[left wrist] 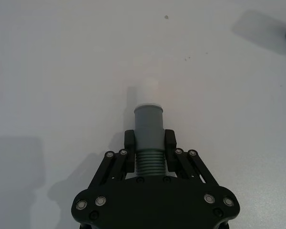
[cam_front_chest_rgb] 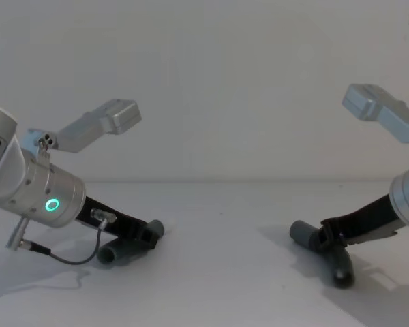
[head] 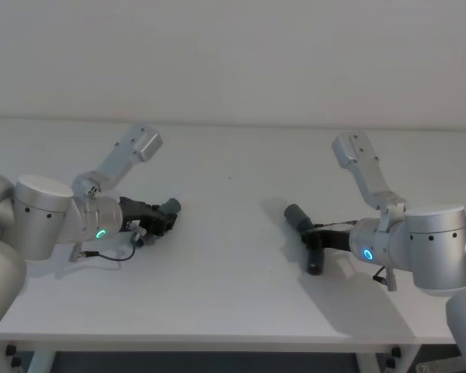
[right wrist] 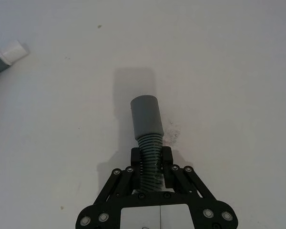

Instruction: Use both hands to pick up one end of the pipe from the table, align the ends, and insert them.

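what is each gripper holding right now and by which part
The left gripper holds the left pipe piece by its ribbed section. The right gripper holds the right pipe piece the same way, by its ribbed part.

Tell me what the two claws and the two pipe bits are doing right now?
Left gripper: shut on left pipe piece.
Left pipe piece: held at its ribbed part, white tip pointing away from the gripper.
Right gripper: shut on right pipe piece.
Right pipe piece: held at its ribbed part, not joined to the left one.
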